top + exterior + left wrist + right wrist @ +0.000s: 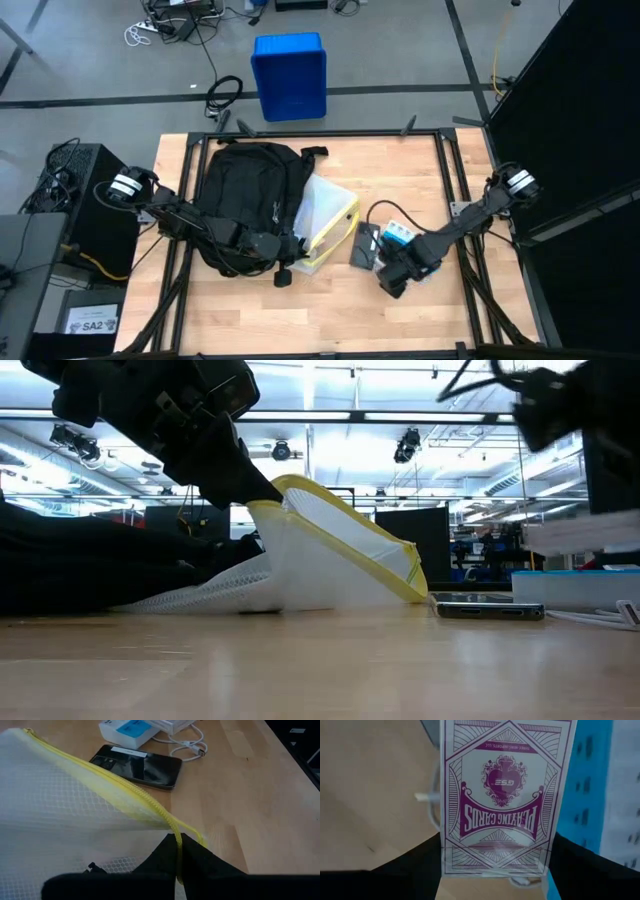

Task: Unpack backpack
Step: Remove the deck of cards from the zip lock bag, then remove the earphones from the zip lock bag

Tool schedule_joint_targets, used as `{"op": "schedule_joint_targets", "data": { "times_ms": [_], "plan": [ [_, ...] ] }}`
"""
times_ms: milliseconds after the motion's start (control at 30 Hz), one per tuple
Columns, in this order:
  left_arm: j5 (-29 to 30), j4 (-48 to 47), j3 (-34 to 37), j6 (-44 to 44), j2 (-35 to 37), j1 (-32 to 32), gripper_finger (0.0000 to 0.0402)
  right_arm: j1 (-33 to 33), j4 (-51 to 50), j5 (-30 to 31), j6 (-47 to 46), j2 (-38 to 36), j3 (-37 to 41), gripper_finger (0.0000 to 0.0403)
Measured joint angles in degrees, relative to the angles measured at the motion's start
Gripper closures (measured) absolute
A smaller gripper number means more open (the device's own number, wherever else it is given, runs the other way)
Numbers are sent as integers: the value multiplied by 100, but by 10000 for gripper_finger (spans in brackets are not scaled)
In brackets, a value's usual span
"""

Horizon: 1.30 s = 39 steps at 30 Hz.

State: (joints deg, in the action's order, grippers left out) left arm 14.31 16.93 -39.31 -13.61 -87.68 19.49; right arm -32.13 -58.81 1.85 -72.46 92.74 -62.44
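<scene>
The soft, floppy backpack [245, 190] likely sags; left gripper [178, 851] pinches the mesh pouch [325, 222] zipper edge at its 7 o'clock, while right gripper [495, 870] clamps a card box [506, 795].

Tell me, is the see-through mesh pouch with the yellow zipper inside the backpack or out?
Out. The white mesh pouch with the yellow zipper lies on the wooden table beside the black fabric backpack, pinched by the left gripper.

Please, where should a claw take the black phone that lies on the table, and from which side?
The phone lies flat on the wood, screen up, between the mesh pouch and the white box. Probably best from straight above, claw closing across its two long edges near the middle; the ends look freer, while box and cable crowd one long edge.
</scene>
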Motion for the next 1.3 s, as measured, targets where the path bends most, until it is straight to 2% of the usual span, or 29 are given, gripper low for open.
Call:
{"op": "schedule_joint_targets", "data": {
  "times_ms": [67, 167, 233, 533, 633, 833, 933, 1033, 1100, 1300],
  "plan": [
    [0, 6, 0, 0, 0, 0, 402, -121, 24, 28, -159, 1, 100, 112],
    [0, 7, 0, -10, 0, 1, 402, -195, 20, 171, -364, 1, 171, 40],
    [2, 9, 0, -11, 2, 1, 402, -191, 35, 206, -361, 1, 171, 19],
    [2, -4, 0, 107, 2, 2, 402, 155, 482, 426, 400, 1, -23, 120],
    [-211, -13, 0, 303, 2, -1, 402, 355, 1016, 985, 1105, 1, -153, 146],
    [-1031, -28, 0, 422, 2, 43, 402, 834, 2952, 2300, 3107, 79, -174, 186],
    [-1126, -59, 0, 492, 2, 120, 402, 1123, 3632, 2261, 4091, 379, -174, 202],
    [-1138, -64, 0, 581, 2, 166, 402, 1319, 4091, 1940, 4809, 877, -174, 209],
    [-1143, -63, 0, 584, 2, 165, 402, 1389, 4190, 1790, 5101, 1279, -216, 210],
    [-1017, -37, -115, 592, 2, 164, 402, 1478, 4187, 1855, 5622, 2078, -666, 191]
  ]
}}
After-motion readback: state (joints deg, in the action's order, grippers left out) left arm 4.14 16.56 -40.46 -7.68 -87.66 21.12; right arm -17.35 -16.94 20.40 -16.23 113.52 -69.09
